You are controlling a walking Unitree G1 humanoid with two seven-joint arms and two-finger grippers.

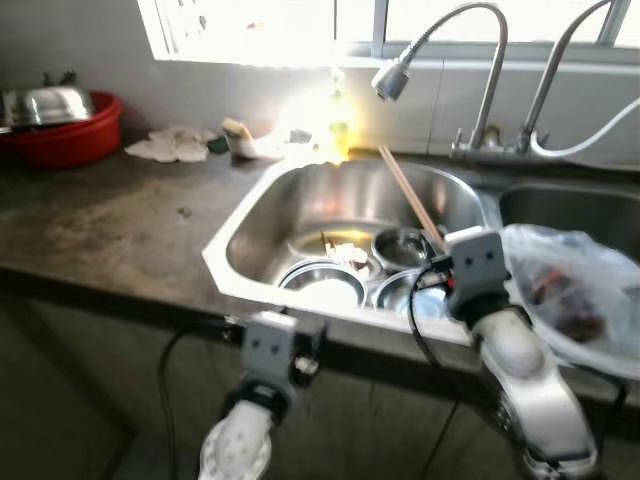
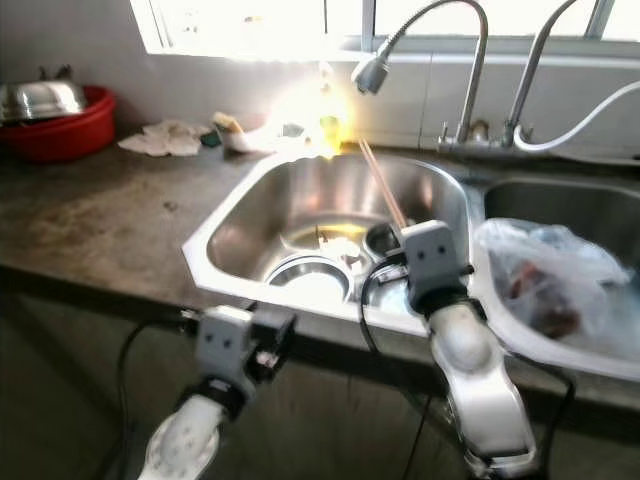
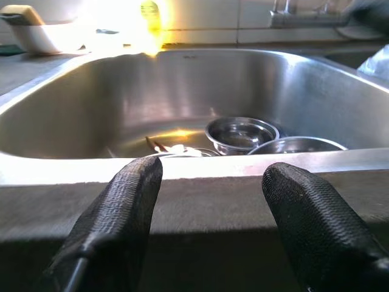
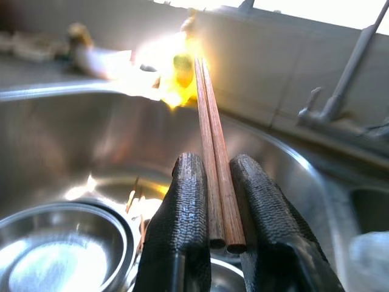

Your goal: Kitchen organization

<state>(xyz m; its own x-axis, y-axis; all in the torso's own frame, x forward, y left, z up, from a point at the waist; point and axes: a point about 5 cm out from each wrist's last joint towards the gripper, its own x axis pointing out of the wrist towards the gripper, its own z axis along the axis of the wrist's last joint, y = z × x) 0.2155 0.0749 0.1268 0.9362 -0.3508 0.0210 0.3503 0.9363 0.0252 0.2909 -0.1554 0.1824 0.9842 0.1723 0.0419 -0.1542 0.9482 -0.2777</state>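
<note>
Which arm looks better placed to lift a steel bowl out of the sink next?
Probably the left: its gripper is open at the sink rim, facing the bowls. The right gripper is shut on chopsticks.

You are looking at two silver arms, each a rounded, glossy metal shell tapering toward the wrist. Each wrist ends in a boxy light-grey block with small dark screw holes on its face. Black cables loop out beside both blocks and hang down below them. The left gripper (image 3: 209, 201) has two thick black fingers (image 3: 115, 225) with a fine woven, grippy texture and rounded tips. The right gripper (image 4: 220, 182) has the same long black textured fingers (image 4: 182, 225).
</note>
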